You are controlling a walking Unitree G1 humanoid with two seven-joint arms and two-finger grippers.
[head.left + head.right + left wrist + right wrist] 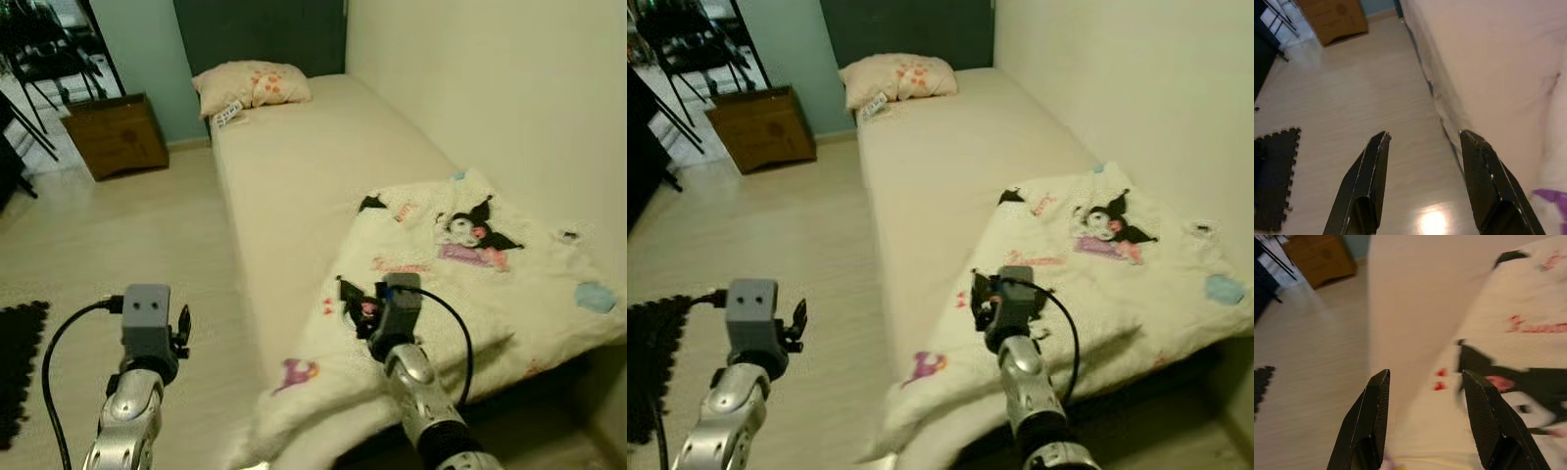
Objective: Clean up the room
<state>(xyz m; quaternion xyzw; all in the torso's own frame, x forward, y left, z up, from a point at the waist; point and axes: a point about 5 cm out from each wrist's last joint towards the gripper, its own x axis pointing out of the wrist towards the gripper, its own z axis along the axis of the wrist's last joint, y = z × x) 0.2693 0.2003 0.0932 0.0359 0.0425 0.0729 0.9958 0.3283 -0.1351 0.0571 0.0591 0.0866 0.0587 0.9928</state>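
On the bed: a cartoon-print blanket lies rumpled over the foot end of the mattress, one corner spilling over the near edge toward the wooden floor; a pillow sits at the head end, well apart from it.
Right hand: the right hand hovers just above the blanket's near edge, fingers spread apart and gripping nothing — the printed cloth and the bare mattress side show between them.
Left hand: the left hand is held out over the floor beside the bed, its fingers likewise apart and empty.
How the blanket will handle: judged soft, limp and light; it should bunch and drape rather than hold a shape, and it is not fragile. A pinch on a single layer may slip or drag only a fold along.
Where to take hold: probably the overhanging corner or the thick rolled hem near the right hand, where the cloth doubles up and gives the fingers something to close on — a second hold further along the edge would keep it from trailing.
Elsewhere: a cardboard box stands by the far wall, and a dark foam mat lies on the floor at the robot's left.
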